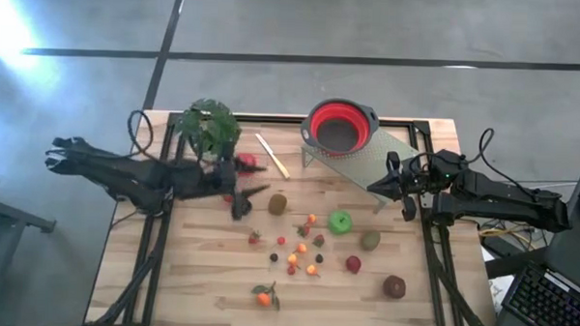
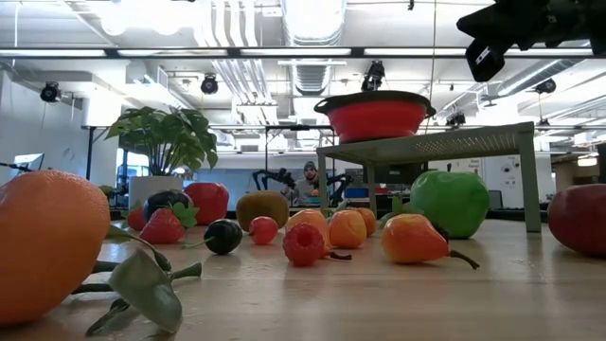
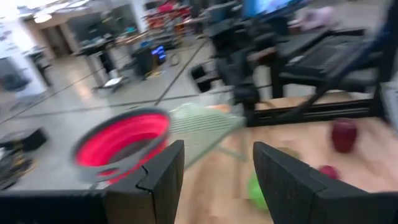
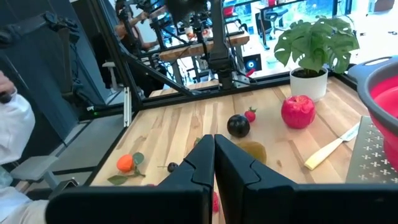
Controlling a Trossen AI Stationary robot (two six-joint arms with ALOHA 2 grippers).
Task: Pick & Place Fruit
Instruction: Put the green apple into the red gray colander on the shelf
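Fruit lies scattered on the wooden table (image 1: 199, 276): a red apple (image 1: 246, 161) by the plant, a kiwi (image 1: 278, 203), a green apple (image 1: 339, 221), a second kiwi (image 1: 369, 240), a dark round fruit (image 1: 394, 286), a leafy tangerine (image 1: 264, 297), a strawberry (image 1: 254, 237) and small berries (image 1: 302, 248). My left gripper (image 1: 250, 197) hovers open above the table left of the first kiwi, with nothing between its fingers (image 3: 163, 177). My right gripper (image 1: 378, 186) is shut and empty, held high at the right beside the rack; its wrist view shows it (image 4: 214, 152) above the fruit.
A red colander (image 1: 341, 126) sits on a pale green rack (image 1: 368, 156) at the back right. A potted plant (image 1: 207, 129) stands at the back left, with a pale knife (image 1: 272, 155) beside it. Black frame rails (image 1: 431, 274) run along the table's sides.
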